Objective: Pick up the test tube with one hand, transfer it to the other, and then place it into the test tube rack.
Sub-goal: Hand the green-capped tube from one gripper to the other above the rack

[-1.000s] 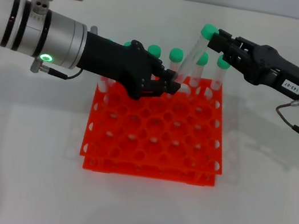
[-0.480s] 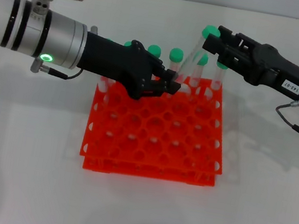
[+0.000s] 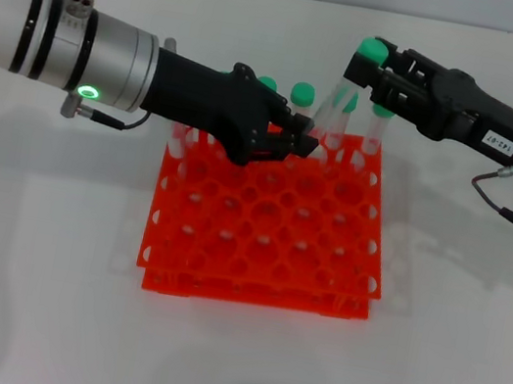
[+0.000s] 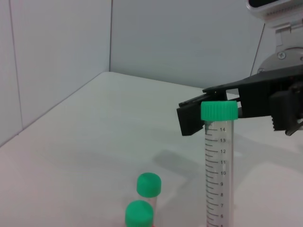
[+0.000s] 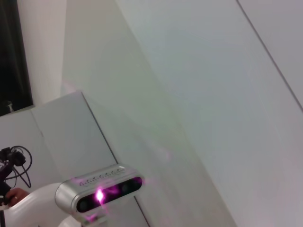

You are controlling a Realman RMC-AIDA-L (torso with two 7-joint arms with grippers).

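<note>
The test tube [image 3: 335, 106], clear with a green cap [image 3: 371, 48], leans over the back of the orange-red rack [image 3: 266, 224]. My left gripper [image 3: 299, 145], black and unlabelled, is shut on the tube's lower end. My right gripper [image 3: 368, 67], with the white wrist label, reaches in from the right. Its fingers stand on either side of the tube's top at the cap, with a gap showing. The left wrist view shows the tube [image 4: 218, 165] upright with the right gripper's fingers [image 4: 190, 120] behind its cap.
Several other green-capped tubes [image 3: 302, 91] stand in the rack's back row; two show in the left wrist view [image 4: 148, 183]. The rack's front rows hold open holes. White tabletop lies all around. The right wrist view shows wall, a camera head [image 5: 102, 191] and a person's hand.
My left arm has shifted right with the tube. The right gripper has opened at the tube's cap.
</note>
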